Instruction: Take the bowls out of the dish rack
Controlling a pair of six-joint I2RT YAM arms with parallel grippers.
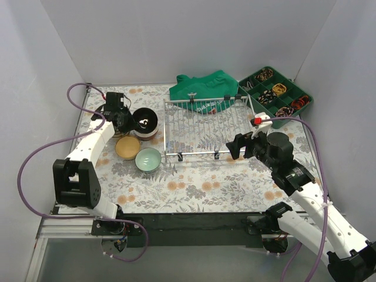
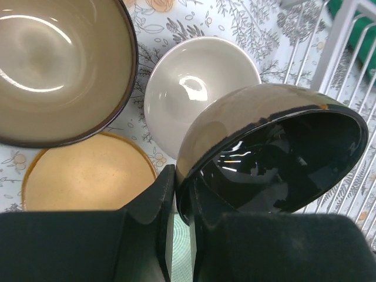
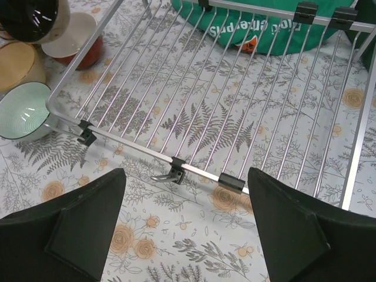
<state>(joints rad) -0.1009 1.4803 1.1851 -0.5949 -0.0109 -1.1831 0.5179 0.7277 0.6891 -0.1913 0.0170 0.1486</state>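
Note:
The silver wire dish rack (image 1: pixel 205 126) stands mid-table with no bowl in it; the right wrist view shows its bare wires (image 3: pixel 223 106). My left gripper (image 1: pixel 126 119) is shut on the near rim of a bowl (image 2: pixel 276 153) that is glossy black inside and beige outside, tilted above the bowls left of the rack. Below it sit a brown-rimmed bowl (image 2: pixel 59 64), a white bowl (image 2: pixel 194 88), a yellow bowl (image 1: pixel 127 147) and a mint bowl (image 1: pixel 148 158). My right gripper (image 1: pixel 241 145) hangs open over the rack's front right edge, with nothing between its fingers (image 3: pixel 82 229).
A green cloth (image 1: pixel 202 88) lies behind the rack. A green compartment tray (image 1: pixel 276 94) with small items sits at the back right. White walls close in the table on three sides.

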